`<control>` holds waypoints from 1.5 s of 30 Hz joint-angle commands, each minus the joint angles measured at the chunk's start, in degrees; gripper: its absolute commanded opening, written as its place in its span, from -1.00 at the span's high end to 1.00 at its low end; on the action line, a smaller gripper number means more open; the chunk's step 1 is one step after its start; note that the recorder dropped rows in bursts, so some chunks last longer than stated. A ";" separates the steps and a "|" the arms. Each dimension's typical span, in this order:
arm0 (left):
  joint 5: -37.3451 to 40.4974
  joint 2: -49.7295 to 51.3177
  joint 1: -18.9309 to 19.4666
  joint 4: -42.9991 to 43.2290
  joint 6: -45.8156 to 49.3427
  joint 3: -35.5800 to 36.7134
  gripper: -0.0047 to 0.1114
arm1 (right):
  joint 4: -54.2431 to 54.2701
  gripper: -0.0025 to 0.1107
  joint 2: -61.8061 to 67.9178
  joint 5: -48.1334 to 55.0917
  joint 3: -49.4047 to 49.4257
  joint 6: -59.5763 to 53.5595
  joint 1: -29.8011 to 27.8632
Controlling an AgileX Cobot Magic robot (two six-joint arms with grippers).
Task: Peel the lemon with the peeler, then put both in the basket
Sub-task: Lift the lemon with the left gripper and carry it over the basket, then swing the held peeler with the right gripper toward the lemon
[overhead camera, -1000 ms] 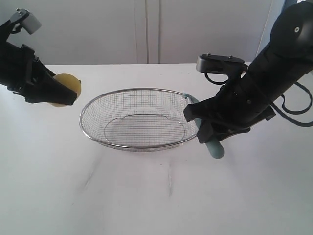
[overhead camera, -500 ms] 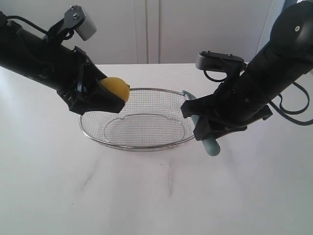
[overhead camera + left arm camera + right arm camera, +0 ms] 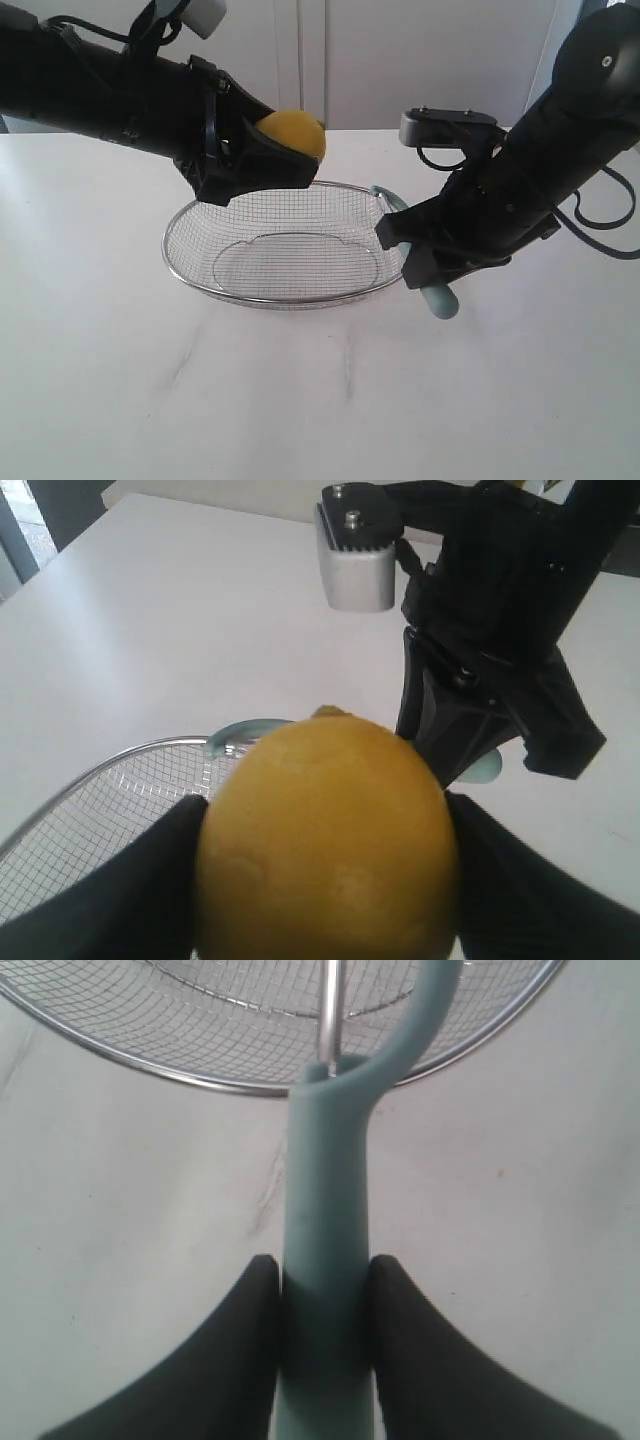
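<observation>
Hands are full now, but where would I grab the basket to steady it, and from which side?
Probably the thick rim of the basket at its near edge, from above, one finger inside, one outside. The mesh is shallow and flared, so only the rim is firm; the lemon hangs above the far rim, and the peeler reaches over the right side.

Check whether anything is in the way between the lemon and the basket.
Nothing visible is. The left gripper holds the lemon above the basket, near its rim, and the mesh below is bare. The peeler, clamped in the right gripper, only pokes its head over the right rim, to the side of the drop.
</observation>
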 commanded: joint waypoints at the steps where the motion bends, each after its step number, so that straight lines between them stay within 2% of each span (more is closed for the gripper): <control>1: 0.75 -0.78 -0.20 -3.15 1.31 -0.02 0.92 | -0.13 0.96 -0.40 -0.60 0.25 -2.01 -0.37; 7: 1.18 0.78 -0.20 -7.71 2.56 0.27 0.92 | -0.02 0.96 -0.29 -0.60 0.25 -3.72 -0.37; 13: -0.30 1.99 -0.20 -20.87 15.96 5.95 0.92 | 0.08 0.96 -0.29 -0.60 0.25 -4.33 -0.37; 24: -0.05 2.24 -0.08 -30.61 26.67 11.95 0.92 | 0.08 0.96 -0.29 -0.39 0.25 -5.25 -0.37; 30: 0.52 2.24 -0.08 -30.63 25.91 12.21 0.92 | 0.21 0.96 -0.29 -0.14 1.36 -5.25 -0.37; 37: -4.59 2.24 -0.08 -27.30 21.65 12.21 0.92 | 1.30 0.96 -0.29 -0.91 3.65 -5.69 -0.37; 45: -2.51 2.24 -0.08 -22.58 17.94 12.21 0.92 | 13.79 0.96 1.58 -0.50 4.64 -15.98 -0.37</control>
